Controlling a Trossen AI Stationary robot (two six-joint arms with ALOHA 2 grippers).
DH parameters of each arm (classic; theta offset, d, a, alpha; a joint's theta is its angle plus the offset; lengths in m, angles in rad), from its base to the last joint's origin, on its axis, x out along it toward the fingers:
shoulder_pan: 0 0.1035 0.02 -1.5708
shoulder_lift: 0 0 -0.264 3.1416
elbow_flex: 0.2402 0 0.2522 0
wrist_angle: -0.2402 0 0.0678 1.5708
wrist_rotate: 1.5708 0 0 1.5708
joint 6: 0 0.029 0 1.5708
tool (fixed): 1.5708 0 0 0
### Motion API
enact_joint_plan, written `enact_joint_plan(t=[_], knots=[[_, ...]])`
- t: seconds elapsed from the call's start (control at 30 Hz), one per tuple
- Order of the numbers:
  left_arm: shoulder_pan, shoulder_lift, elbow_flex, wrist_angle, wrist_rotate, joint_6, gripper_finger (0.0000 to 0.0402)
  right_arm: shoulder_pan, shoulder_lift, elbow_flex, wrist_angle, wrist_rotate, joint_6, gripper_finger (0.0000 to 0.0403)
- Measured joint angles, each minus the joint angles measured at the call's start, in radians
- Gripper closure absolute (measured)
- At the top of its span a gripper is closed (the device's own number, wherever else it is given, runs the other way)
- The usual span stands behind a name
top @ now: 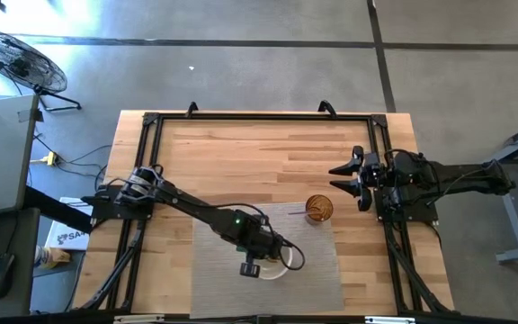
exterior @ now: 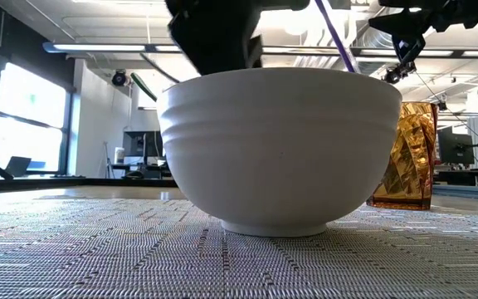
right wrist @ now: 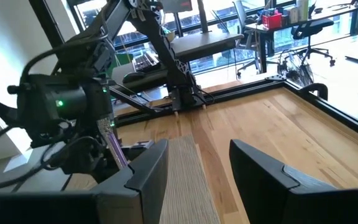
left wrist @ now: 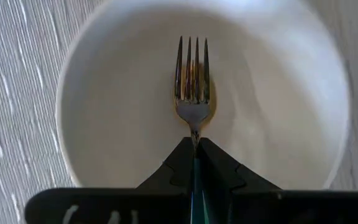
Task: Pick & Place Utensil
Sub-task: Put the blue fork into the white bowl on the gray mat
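Observation:
A white bowl (top: 286, 260) (exterior: 280, 149) (left wrist: 104, 130) stands on its foot on a grey woven mat (top: 214, 270). My left gripper (top: 261, 255) (left wrist: 194, 142) hangs over the bowl, shut on a fork (left wrist: 192, 93) with a metal head and a green handle (exterior: 337, 35). The tines point down into the bowl. An amber glass (top: 318, 208) (exterior: 405, 158) stands at the mat's far right corner. My right gripper (top: 353, 177) (right wrist: 197, 162) waits open in the air just right of the glass, touching nothing. My left gripper pinches the fork between its two fingers at the neck (left wrist: 195, 132), just behind the head. It comes from above, pointing down, with the fingers along the fork. The head hangs inside the bowl and the green handle slants up. Whether the tines touch the bowl's floor, I cannot tell.
Bare wooden tabletop (top: 259, 157) lies beyond the mat toward the far edge, inside a black metal frame (top: 151, 121). The left arm (top: 187, 205) crosses the mat's left part. A fan (top: 16, 58) and other equipment stand on the floor off the table's left side.

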Motion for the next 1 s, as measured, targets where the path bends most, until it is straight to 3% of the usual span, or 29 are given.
enact_joint_plan(t=[0.27, 0.8, 1.0], knots=[[0.000, 0.000, 0.000, 0.000, -0.047, 0.000, 0.0389, 0.000, 0.000, 0.000, 0.000, 0.000, 0.000, 0.0238], [0.000, 0.000, -0.023, 0.009, -0.042, -0.007, 0.0388, 0.000, 0.000, 0.000, 0.000, 0.000, 0.000, 0.0238], [0.000, 0.000, -0.023, 0.009, -0.038, -0.007, 0.0354, 0.000, 0.000, 0.000, 0.000, 0.000, 0.000, 0.0238]])
